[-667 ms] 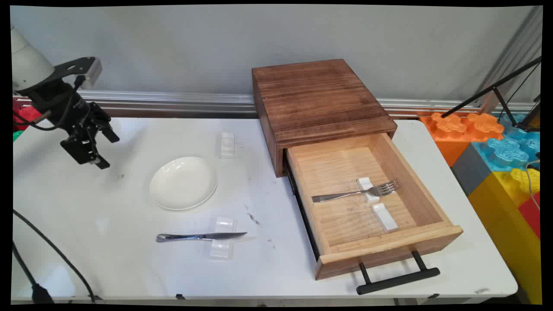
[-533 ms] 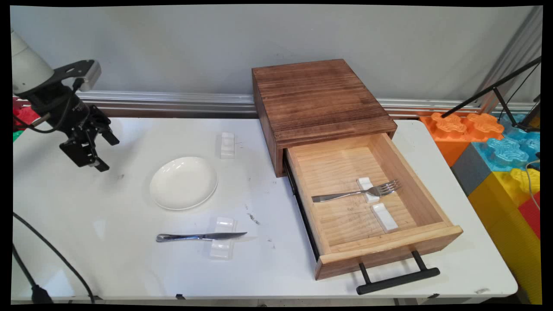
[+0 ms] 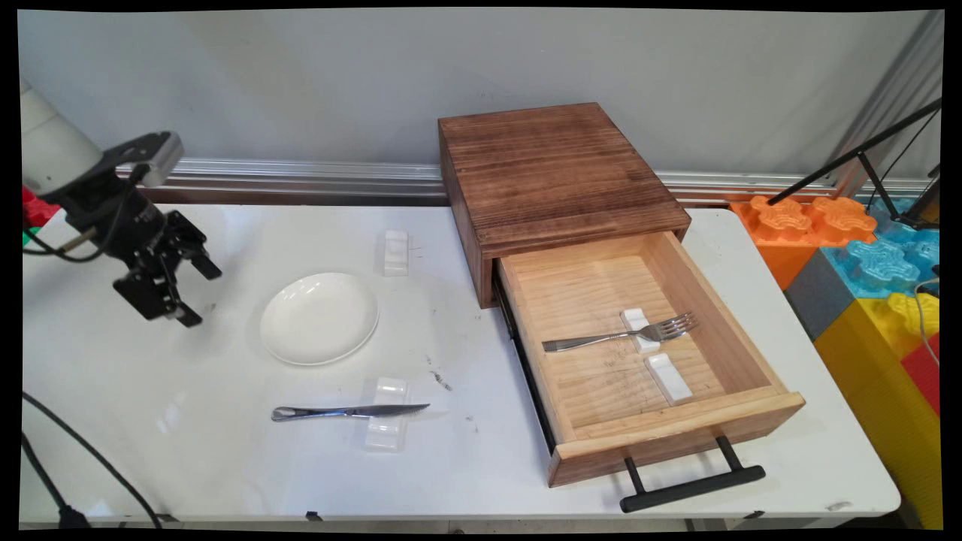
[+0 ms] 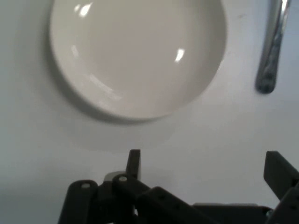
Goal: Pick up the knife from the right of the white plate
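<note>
The claw [image 3: 194, 293] hangs empty with its fingers spread above bare surface [image 3: 113, 376] near the left edge, the white plate [image 3: 319, 318] just to its right toward the middle.

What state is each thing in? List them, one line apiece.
gripper: open, holding nothing, above the table left of the plate
plate: upright, nothing on it
knife: lying across a rest
drawer: pulled open
fork: in the drawer, on a rest
</note>
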Motion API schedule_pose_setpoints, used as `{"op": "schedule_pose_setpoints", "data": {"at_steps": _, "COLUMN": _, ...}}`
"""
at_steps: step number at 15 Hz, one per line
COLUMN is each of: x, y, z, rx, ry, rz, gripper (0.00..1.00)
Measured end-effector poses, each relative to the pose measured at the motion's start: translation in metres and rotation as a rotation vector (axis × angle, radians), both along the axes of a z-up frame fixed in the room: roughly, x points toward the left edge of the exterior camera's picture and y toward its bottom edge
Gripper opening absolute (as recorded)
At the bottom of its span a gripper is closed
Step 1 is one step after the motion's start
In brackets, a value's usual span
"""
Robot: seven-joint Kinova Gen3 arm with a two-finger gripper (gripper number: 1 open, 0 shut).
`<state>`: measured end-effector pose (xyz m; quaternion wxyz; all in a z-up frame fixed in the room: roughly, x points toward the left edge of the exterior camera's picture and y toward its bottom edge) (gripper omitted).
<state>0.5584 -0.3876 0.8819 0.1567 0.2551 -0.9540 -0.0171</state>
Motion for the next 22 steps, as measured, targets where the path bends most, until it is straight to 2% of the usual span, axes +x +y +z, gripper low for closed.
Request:
{"op": "schedule_pose_setpoints", "data": {"at_steps": 7, "x": -0.044, "y": 0.032, "z": -0.027, "rx": -0.001, "ry": 0.099, "rz": 0.003, "gripper": 1.00}}
{"op": "schedule_pose_setpoints", "data": {"at_steps": 11, "x": -0.066, "y": 0.044, "z": -0.046, "rx": 0.007, "ry": 0.128, "rz": -0.019, "gripper": 1.00}}
{"op": "schedule_pose_setpoints", "data": {"at_steps": 16, "x": -0.086, "y": 0.048, "z": -0.068, "rx": 0.012, "ry": 0.146, "rz": -0.068, "gripper": 1.00}}
{"op": "schedule_pose_setpoints", "data": {"at_steps": 22, "x": -0.121, "y": 0.040, "z": -0.092, "rx": -0.011, "ry": 0.160, "rz": -0.113, "gripper": 1.00}}
